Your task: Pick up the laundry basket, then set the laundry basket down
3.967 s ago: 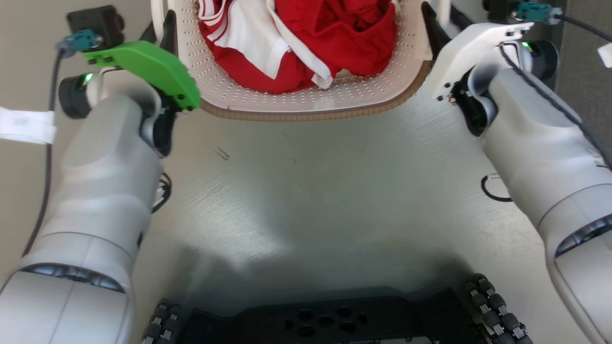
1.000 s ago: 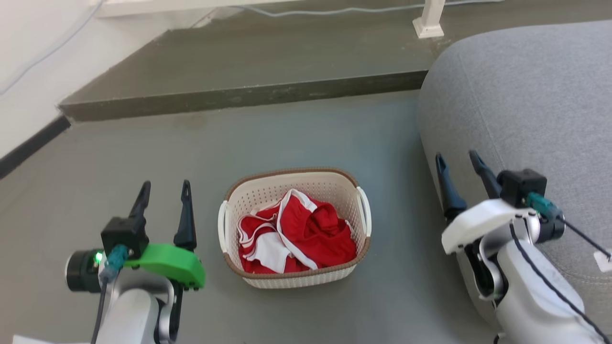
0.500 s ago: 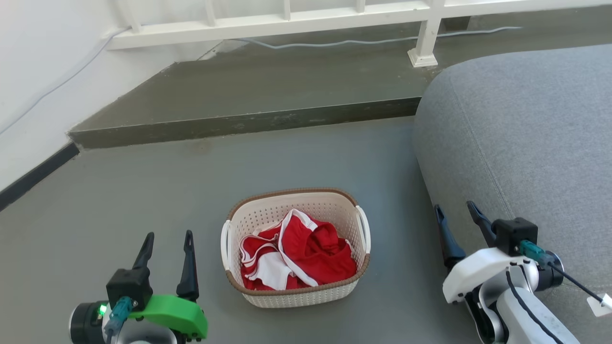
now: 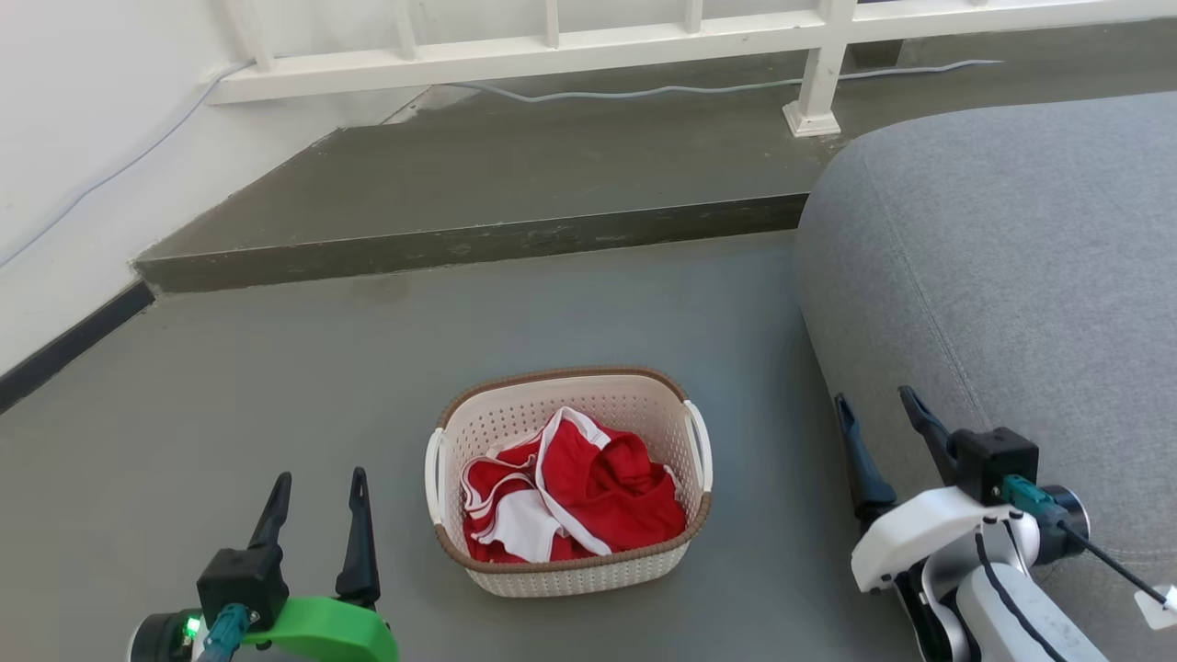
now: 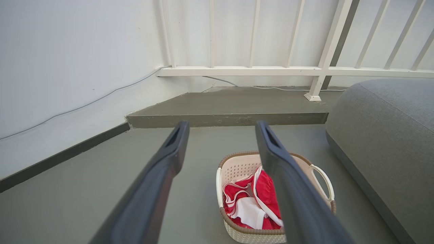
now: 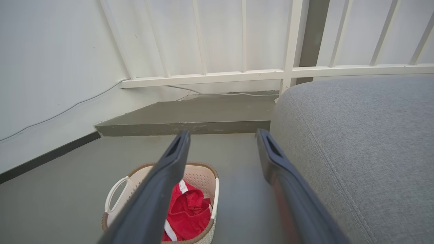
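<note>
The left gripper [image 4: 320, 476] had dark fingers [image 4: 357, 538] above a green cover [image 4: 322, 630]. The right gripper [image 4: 873, 396] had a white cover [image 4: 910, 533]

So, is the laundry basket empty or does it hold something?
Not empty: crumpled red clothing with white trim lies inside the laundry basket, upright on the floor.

Bright, even, diffuse light in all three views. White wall [image 4: 83, 119] at upper left nearly washed out. Floor [image 4: 276, 386] matte, faint sheen. Sofa [image 5: 390, 112] lighter on top, darker down its flank: light from above. Laundry basket [image 4: 570, 575] shadow faint, soft-edged. Head view sharp. Wrist views: railing [image 5: 271, 71] bars fan outward toward frame sides; left gripper [image 5: 221, 124] fingers [image 5: 152, 183] soft at bottom edge.
</note>
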{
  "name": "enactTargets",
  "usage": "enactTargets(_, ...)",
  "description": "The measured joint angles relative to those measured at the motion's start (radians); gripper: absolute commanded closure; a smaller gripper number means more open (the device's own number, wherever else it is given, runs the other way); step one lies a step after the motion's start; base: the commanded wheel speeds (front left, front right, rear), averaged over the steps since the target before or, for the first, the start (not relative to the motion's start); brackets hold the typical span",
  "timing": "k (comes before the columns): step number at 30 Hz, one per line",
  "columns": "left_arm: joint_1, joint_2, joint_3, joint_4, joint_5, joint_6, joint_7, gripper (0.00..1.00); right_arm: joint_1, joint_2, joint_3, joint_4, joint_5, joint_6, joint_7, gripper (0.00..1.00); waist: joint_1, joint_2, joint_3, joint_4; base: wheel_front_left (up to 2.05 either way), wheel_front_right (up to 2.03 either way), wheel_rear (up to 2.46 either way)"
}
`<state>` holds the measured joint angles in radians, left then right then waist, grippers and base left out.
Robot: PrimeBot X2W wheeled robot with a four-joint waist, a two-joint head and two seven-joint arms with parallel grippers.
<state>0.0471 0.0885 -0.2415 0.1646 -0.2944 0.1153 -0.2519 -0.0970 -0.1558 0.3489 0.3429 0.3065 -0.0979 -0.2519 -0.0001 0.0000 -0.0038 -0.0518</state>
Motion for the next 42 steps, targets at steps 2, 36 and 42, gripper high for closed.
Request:
enactTargets(2,0.001,0.0,0.003,-0.013,0.0,0.001,0.0,0.0,0.01,0.001,0.0,-0.005,0.0,0.0,0.0,0.0,0.0,0.0,0.0,-0.001,0.0,0.0,0.0)
enactTargets(36,0.04,-0.016,0.023,-0.011,-0.218,-0.036,0.039,1.0,0.088,0.03,-0.062,-0.009,0.221,0.029,0.05,1.0,0.0,0.0,0.003,0.008,0.0,0.0,0.0)
enactTargets(42,0.039,-0.017,0.045,-0.01,-0.281,-0.045,0.058,1.0,0.087,0.033,-0.088,-0.013,0.281,0.044,0.068,1.0,0.0,0.0,0.004,0.01,0.0,0.0,0.0)
